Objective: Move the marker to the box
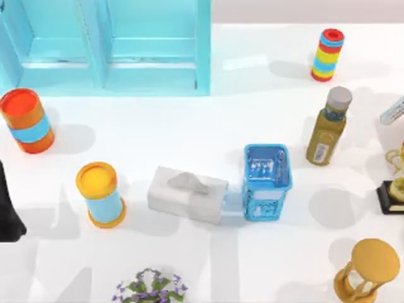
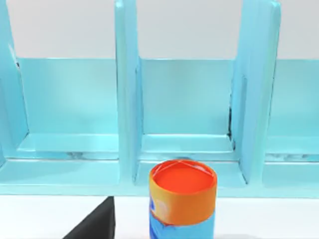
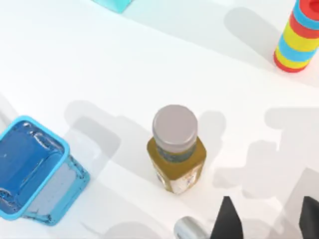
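The right gripper hovered spread open near the marker, seemingly light, stiff and slick, best pinched mid-barrel; the left arm sat parked.

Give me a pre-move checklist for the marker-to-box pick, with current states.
1. Marker located: ok. A slim white-grey stick lies tilted at the table's right edge in the top view.
2. Right tool open: ok. Its fingers are apart with nothing between them.
3. Marker gripped: not ok, not yet done.
4. Blue box ready: ok. It stands upright with its top open, beside the tissue box.
5. Path from marker to box: not ok. The olive bottle stands between them, so lifting over it looks safer.
6. Left arm out of the way: ok. It is parked at the left edge.
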